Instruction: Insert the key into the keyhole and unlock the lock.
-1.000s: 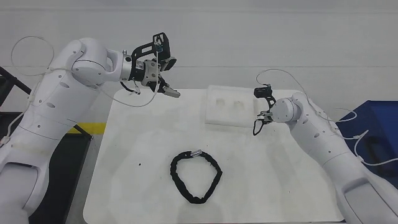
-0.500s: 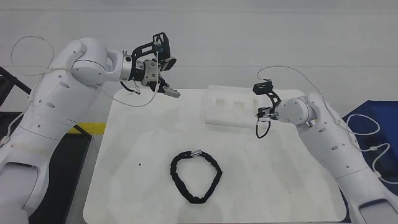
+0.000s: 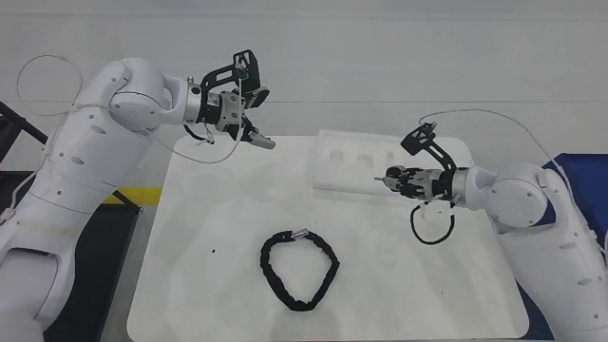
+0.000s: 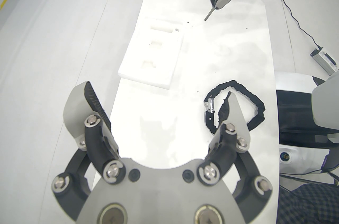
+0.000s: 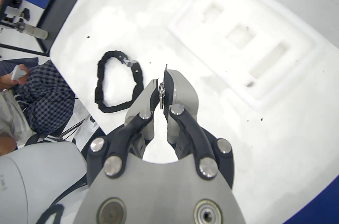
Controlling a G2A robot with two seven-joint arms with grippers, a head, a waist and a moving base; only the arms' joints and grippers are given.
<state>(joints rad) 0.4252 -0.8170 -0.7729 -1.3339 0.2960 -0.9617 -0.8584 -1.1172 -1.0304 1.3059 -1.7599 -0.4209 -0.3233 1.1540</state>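
While the right gripper [image 3: 392, 180] pinches a small silver metal key [image 5: 160, 92] by its head, jaws closed tight on it and the blade pointing out ahead, the black fabric-sleeved chain lock [image 3: 299, 271] it is meant for lies in a closed loop near the middle of the white table [image 3: 209, 247]. The lock is well apart from the key, to its near left. The key hangs above the table just off the near right corner of a white foam tray [image 3: 347, 166] with three shallow recesses. A short silver cylinder [image 3: 299, 235] sits on the far side of the loop. The left gripper [image 4: 159, 91] hovers wide open and empty over the table's far left corner.

The step in hand appears to be carrying the key to the lock (which way the keyhole faces cannot be made out). Doing it well likely means lining the blade up with the cylinder's axis before pushing. A firm pinch should stop the key twisting, and the free gripper can pin the loose chain.
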